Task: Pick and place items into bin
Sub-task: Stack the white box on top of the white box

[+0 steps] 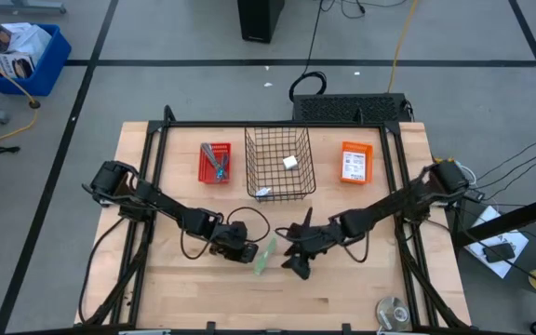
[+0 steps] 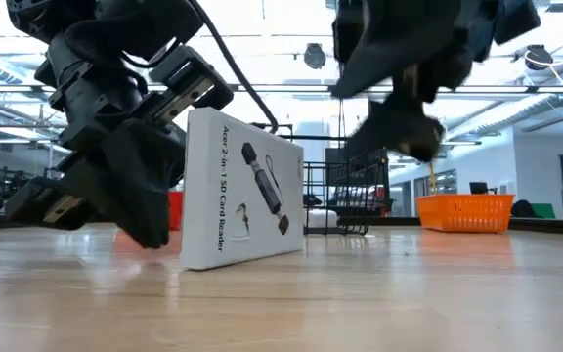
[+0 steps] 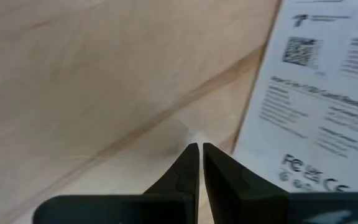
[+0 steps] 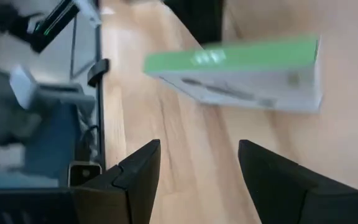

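Observation:
A flat white printed packet (image 2: 242, 191) with a green side (image 1: 266, 256) stands on its long edge on the wooden table, between my two grippers. My left gripper (image 1: 248, 253) is low beside its printed back face (image 3: 316, 93), with the fingers (image 3: 199, 155) shut on nothing. My right gripper (image 1: 292, 249) hovers open on the packet's other side, raised above the table (image 2: 399, 122). The packet (image 4: 241, 71) lies beyond its fingertips (image 4: 199, 149). The black wire bin (image 1: 280, 163) at the far middle holds a tiny white block (image 1: 290, 162). My left gripper stands close against the packet's back face, near its lower edge (image 3: 291, 171). The packet is beside the fingers, not between them. Whether the outer side of one finger touches it, I cannot tell.
A red tray (image 1: 215, 164) with a slim teal tool stands left of the wire bin. An orange tray (image 1: 356, 161) with a white packet stands right of it. A round silver roll (image 1: 394, 312) lies at the near right corner. Bare wood lies along the near edge.

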You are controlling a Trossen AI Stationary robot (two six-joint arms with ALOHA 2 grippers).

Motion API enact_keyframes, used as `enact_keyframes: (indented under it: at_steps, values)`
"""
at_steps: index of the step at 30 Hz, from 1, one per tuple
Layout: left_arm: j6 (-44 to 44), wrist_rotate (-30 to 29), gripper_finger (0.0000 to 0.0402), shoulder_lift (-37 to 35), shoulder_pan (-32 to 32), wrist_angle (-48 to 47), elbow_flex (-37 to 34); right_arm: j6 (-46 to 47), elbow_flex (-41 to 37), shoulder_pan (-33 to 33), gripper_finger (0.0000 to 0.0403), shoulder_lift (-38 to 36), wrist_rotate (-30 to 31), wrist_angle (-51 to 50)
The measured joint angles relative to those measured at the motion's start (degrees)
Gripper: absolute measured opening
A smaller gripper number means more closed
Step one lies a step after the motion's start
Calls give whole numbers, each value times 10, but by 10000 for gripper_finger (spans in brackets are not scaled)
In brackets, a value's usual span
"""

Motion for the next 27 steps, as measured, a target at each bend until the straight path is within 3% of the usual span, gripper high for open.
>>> enact_keyframes:
  at_steps: [6, 11, 15, 22, 27]
  values:
    - [16, 2, 26, 0, -1, -6, 0, -258, 0, -18, 210, -79, 3, -57]
    - [18, 2, 26, 0, -8, -34, 0, -434, 1, -23, 210, -113, 45, -50]
    - [4, 0, 26, -15, -19, -58, 0, -483, 13, -54, 210, -114, 45, -81]
    - [-7, -39, 26, -91, -29, -168, -1, -538, 21, -100, 210, -111, -43, -101]
    - [-13, -138, 26, -192, -33, -222, 0, -570, 21, -115, 210, -111, -86, -114]
